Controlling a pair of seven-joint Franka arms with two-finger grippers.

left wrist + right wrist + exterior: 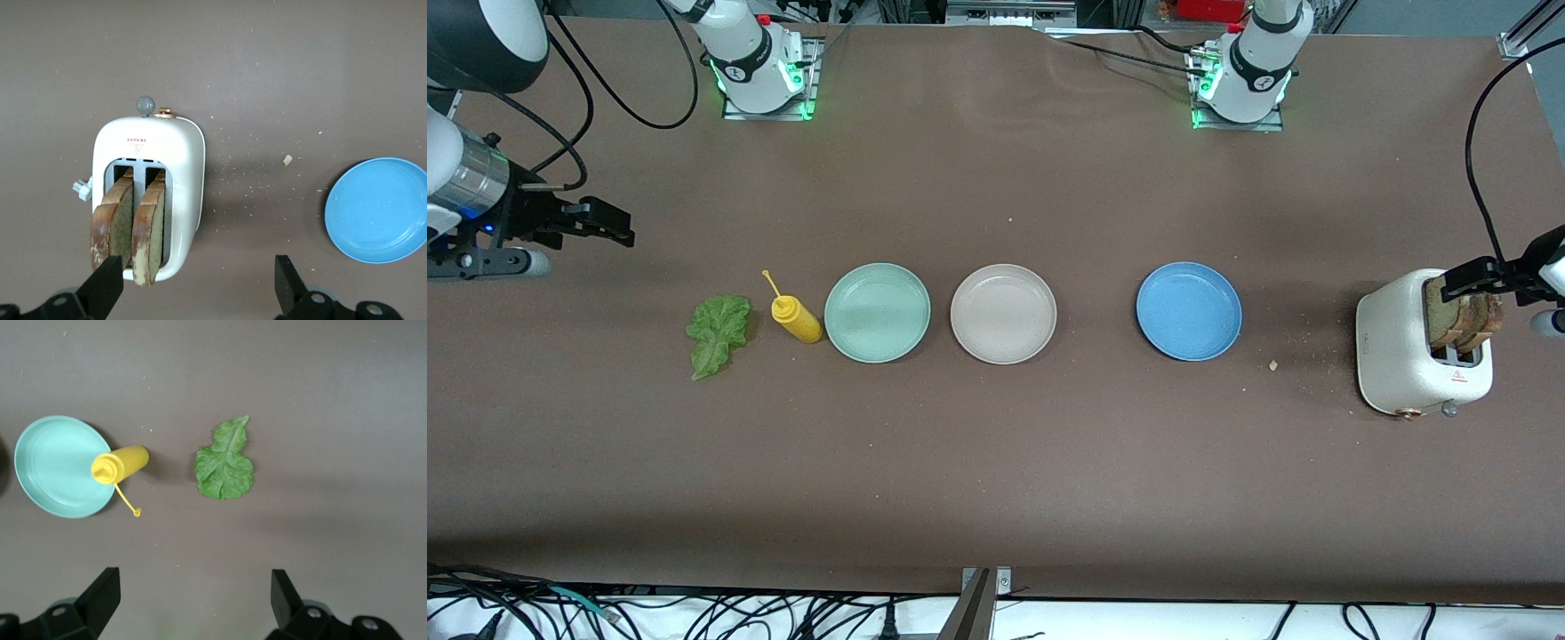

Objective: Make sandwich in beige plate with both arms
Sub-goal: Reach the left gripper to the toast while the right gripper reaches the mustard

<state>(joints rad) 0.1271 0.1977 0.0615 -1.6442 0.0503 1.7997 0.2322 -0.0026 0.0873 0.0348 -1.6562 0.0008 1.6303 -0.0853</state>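
Sitting bare at the middle of the bench point(996, 498), the beige plate point(1003, 314) is round and shallow, a pale pinkish cream with a raised rim. A mint-green plate point(877, 312) lies just beside it at its 9 o'clock, and a blue plate point(1189, 311) lies apart from it at its 3 o'clock.

A yellow squeeze bottle point(795, 319) stands touching the mint-green plate's rim on the side toward the right arm's end, its thin cap strap sticking up. At the bottle's 9 o'clock lies the lettuce leaf point(717, 334), ruffled, green and flat on the bench.

Well toward the left arm's end stands a white toaster point(1405, 356). Two bread slices point(130, 227) stand upright in its slots, brown with darker crusts, their tops rising above the toaster.

The left claw point(193, 283) hangs over the toaster with its fingers spread wide, one finger close to the outer slice, gripping nothing. The right claw point(193, 600) hovers over bare bench near the lettuce, fingers likewise wide apart and empty.

Crumbs point(1272, 364) dot the bench between the blue plate and the toaster.
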